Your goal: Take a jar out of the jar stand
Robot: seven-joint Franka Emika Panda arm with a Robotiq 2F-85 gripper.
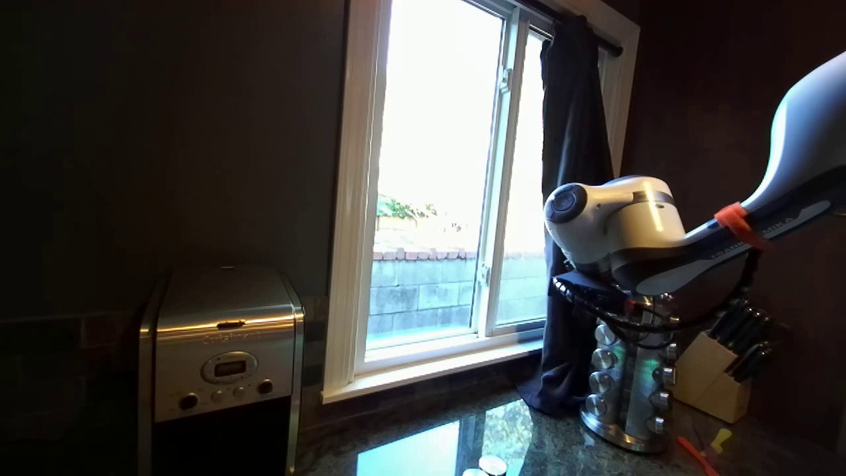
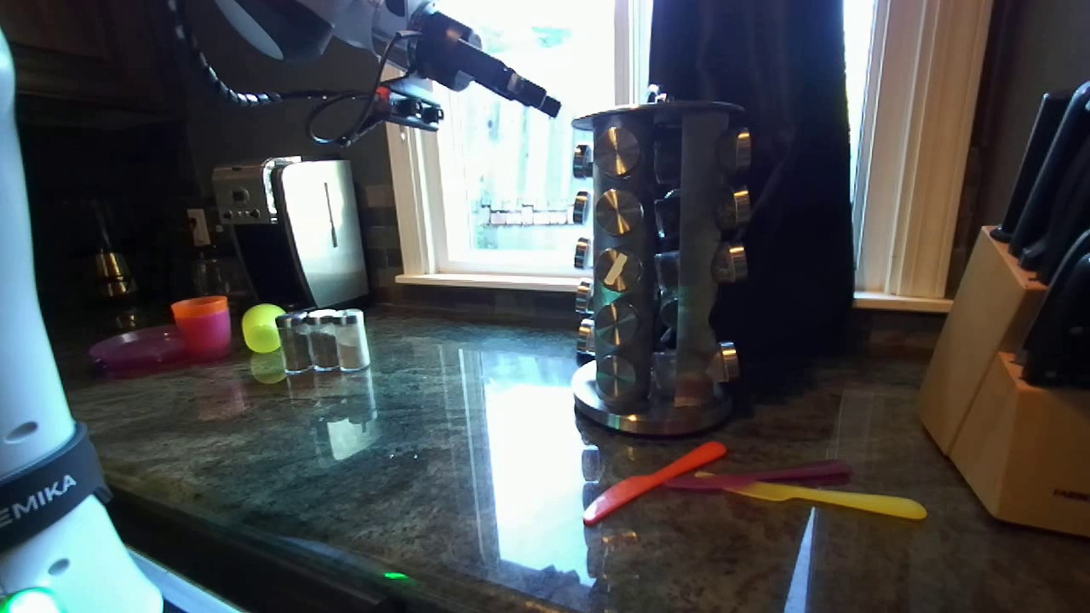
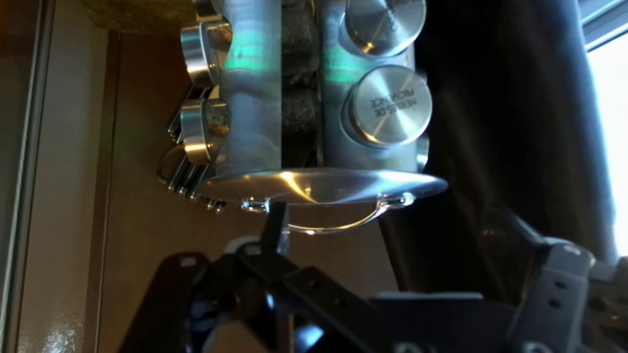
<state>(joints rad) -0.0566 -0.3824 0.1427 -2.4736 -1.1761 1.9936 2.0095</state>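
Fingers (image 3: 274,230) wide, empty, near top of jar stand (image 2: 698,255); jars (image 2: 619,213) lie lower in it, long axes pointing outward.

Blown-out window (image 1: 439,125), dim walls (image 1: 172,145), gripper (image 3: 390,218) seemingly blurred

In an exterior view the robot arm (image 1: 651,221) partly hides the jar stand (image 1: 641,387)
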